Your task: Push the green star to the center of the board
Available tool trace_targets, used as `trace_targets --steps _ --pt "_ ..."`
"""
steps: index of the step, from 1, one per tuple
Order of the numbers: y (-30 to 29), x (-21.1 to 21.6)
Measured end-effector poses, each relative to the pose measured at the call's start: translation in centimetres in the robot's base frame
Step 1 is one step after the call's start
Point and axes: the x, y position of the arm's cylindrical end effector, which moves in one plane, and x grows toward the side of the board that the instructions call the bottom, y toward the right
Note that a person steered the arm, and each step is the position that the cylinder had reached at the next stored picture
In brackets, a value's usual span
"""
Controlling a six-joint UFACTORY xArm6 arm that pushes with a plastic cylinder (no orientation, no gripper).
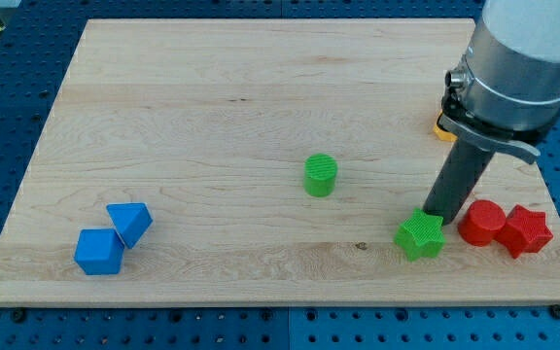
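Rod body is hiding most of a yellow/orange block at the board's 2 o'clock; its shape can't be made out. The arm's top is running out of frame. No hand fitted, so nothing spreading or pinching.

My tip is sitting against the green star at the star's 1 o'clock; actual contact is hard to confirm. The star is lying flat near the board's 5 o'clock edge, with no clear long axis. Green cylinder is standing near centre. Red cylinder and red star are touching, at 3 o'clock of the green star. Blue cube and blue triangular block are touching at 8 o'clock. Blue pegboard counter is lying underneath.
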Motion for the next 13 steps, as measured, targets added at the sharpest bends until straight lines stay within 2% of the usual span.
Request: trace_targets --steps 2,7,13 --pt "0.0 1.1" --pt "0.0 7.0" --pt "-9.1 4.8"
